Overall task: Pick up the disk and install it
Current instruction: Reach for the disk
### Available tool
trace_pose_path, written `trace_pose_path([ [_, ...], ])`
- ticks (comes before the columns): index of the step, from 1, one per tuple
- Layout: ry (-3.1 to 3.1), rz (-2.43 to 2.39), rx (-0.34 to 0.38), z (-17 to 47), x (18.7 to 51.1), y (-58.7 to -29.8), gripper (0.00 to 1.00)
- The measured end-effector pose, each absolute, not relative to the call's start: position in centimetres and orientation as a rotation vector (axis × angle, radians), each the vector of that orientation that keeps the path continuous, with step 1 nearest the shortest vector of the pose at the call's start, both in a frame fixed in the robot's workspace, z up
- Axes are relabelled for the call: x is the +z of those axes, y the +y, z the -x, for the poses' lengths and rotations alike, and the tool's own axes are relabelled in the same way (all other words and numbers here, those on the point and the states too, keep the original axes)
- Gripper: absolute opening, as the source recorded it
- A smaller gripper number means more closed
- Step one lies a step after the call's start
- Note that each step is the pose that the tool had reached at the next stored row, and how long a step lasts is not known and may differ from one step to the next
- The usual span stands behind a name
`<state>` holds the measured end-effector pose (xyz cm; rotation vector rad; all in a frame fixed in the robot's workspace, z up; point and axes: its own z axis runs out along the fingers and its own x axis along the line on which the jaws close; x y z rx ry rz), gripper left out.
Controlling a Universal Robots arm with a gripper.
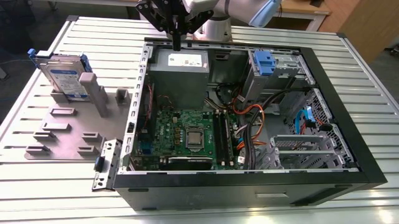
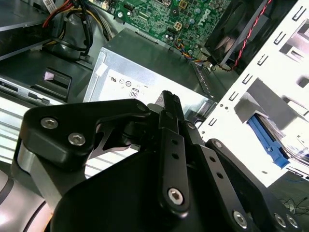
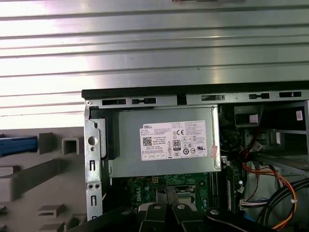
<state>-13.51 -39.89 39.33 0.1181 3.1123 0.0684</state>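
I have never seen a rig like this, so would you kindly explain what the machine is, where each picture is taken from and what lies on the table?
This is one robot arm with a gripper at its end, hanging above an open computer case. The exterior view comes from a camera off the arm and takes in the whole table. The two wrist views come from cameras riding on the arm, so they look past the gripper's black links at the grey power supply inside the case. On the table, at the exterior view's left, a grey holder carries the disk, standing upright in its blue frame. The gripper is shut and holds nothing; the disk is not yet picked up.
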Motion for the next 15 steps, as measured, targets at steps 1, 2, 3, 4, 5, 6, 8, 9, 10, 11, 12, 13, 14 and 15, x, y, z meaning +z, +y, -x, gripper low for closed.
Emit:
trace_pose_path([
  [1,3.112,-0.118,0.068,13.54,39.33,-39.89,0.11],
  [2,3.112,-0.118,0.068,13.59,39.33,-39.90,0.11],
  [3,3.112,-0.118,0.068,13.61,39.33,-39.89,0.11],
  [4,3.112,-0.118,0.068,13.65,39.33,-39.89,0.11],
  [5,3.112,-0.118,0.068,13.66,39.33,-39.89,0.11],
  [6,3.112,-0.118,0.068,13.71,39.33,-39.89,0.11],
  [8,3.112,-0.118,0.068,13.76,39.33,-39.89,0.11],
  [9,3.112,-0.118,0.068,13.78,39.33,-39.89,0.11],
  [10,3.112,-0.118,0.068,13.81,39.33,-39.89,0.11],
  [11,3.112,-0.118,0.068,13.82,39.33,-39.89,0.11],
  [12,3.112,-0.118,0.068,13.82,39.33,-39.89,0.11],
  [13,3.112,-0.118,0.068,13.83,39.33,-39.89,0.11],
  [14,3.112,-0.118,0.068,13.83,39.33,-39.89,0.11],
  [15,3.112,-0.118,0.068,13.83,39.33,-39.89,0.11],
])
